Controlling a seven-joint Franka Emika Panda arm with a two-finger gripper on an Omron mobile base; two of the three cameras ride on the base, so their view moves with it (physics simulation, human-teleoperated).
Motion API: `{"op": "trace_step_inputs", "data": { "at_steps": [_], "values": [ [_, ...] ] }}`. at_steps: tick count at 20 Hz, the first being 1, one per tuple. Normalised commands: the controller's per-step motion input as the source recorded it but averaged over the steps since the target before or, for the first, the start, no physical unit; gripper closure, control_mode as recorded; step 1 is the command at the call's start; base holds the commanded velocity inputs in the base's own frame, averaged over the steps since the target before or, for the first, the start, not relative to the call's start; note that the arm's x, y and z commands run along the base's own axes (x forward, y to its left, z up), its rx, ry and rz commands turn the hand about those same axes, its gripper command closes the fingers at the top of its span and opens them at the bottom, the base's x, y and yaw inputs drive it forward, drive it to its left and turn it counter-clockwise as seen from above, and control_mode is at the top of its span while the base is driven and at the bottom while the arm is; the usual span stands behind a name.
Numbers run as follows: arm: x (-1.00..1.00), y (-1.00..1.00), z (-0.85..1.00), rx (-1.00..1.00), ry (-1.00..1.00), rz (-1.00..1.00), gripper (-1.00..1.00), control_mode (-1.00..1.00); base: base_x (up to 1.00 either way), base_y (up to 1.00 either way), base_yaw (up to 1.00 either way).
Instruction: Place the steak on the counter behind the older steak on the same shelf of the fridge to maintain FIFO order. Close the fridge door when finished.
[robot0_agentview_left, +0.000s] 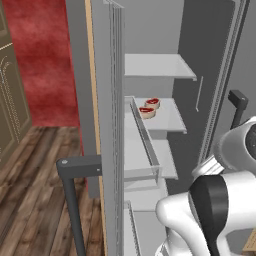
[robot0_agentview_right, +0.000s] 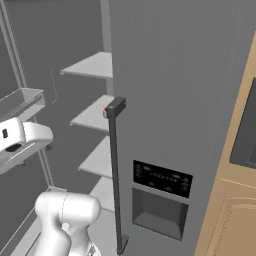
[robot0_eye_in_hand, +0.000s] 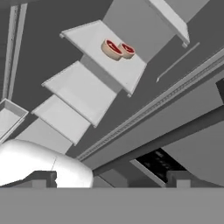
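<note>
- The fridge (robot0_agentview_left: 150, 75) stands open, its pale grey interior showing several flat white shelves; the fridge door (robot0_agentview_left: 107, 125) is swung out toward the left base camera, seen nearly edge-on, with rail-fronted bins on its inner face and a dark bar handle (robot0_agentview_left: 75, 190) outside
- Two steaks lie on one shelf (robot0_agentview_left: 167, 117), the second from the top of those visible; the steak (robot0_agentview_left: 153, 103) at the rear sits just behind the older steak (robot0_agentview_left: 146, 112), the two touching or nearly so; both show red tops and cream-tan sides
- From the hand camera the same pair appears on that shelf, one steak (robot0_eye_in_hand: 111, 49) beside the other (robot0_eye_in_hand: 127, 50)
- The gripper (robot0_eye_in_hand: 109, 178) is clear of the shelves and holds nothing; its two dark finger tips stand well apart, so it reads as open
- The other fridge door (robot0_agentview_right: 175, 125) remains closed in the right base view, carrying a dark handle (robot0_agentview_right: 114, 170) and a dispenser panel (robot0_agentview_right: 161, 200)
</note>
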Motion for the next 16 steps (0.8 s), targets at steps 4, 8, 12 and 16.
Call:
{"op": "trace_step_inputs", "data": {
  "at_steps": [4, 8, 12, 16],
  "values": [
    [-0.06, -0.02, -0.33, 0.0, 0.0, 0.0, -1.0, -1.0, 0.0, 0.0, 0.0],
    [-0.96, -0.15, -0.56, 0.0, -0.08, 0.0, -1.0, -1.0, 0.0, 0.0, 0.0],
    [-0.92, 0.11, -0.34, 0.0, 0.0, 0.0, -1.0, -1.0, 0.0, 0.0, 0.0],
    [-0.23, 0.19, -0.07, 0.0, 0.0, 0.04, -1.0, 1.0, -0.27, 0.08, 0.04]
  ]
}}
